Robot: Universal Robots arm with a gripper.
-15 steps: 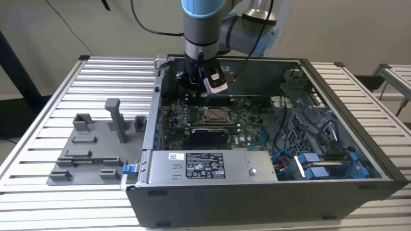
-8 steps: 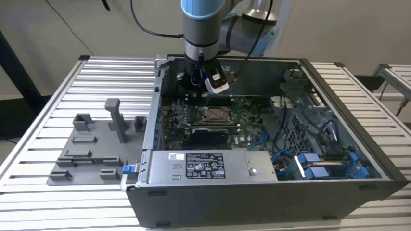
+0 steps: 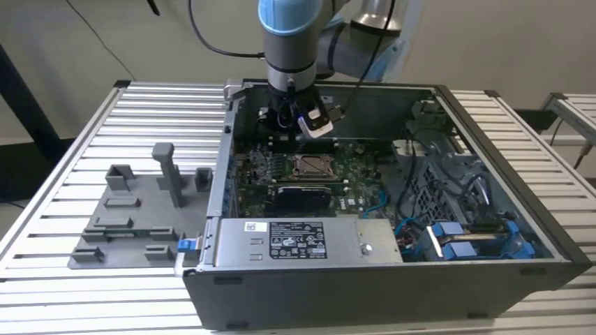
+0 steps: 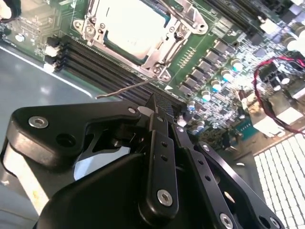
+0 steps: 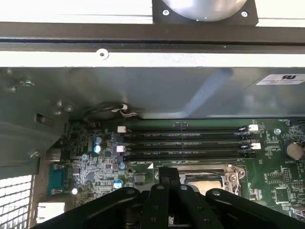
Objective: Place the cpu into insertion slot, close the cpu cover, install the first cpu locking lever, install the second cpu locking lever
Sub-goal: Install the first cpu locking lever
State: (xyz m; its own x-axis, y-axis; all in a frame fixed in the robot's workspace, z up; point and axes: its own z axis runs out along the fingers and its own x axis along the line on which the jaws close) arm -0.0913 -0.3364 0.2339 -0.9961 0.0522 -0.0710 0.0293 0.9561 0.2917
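One cpu [image 4: 128,28] sits inside the insertion slot [image 4: 164,59].

- Case [image 3: 373,293]: black, open-topped, on the slatted table [image 3: 139,118].
- Board [image 3: 363,199]: green, on the case floor.
- Power supply [image 3: 298,241]: grey labelled box along the case edge nearest the exterior camera.
- Memory slots [image 5: 190,145]: four long black parallel slots at the board's edge.
- Fixture [image 3: 130,223]: grey, on the table, just beside the case.
- Wires [image 4: 267,90]: red and black, over the board.
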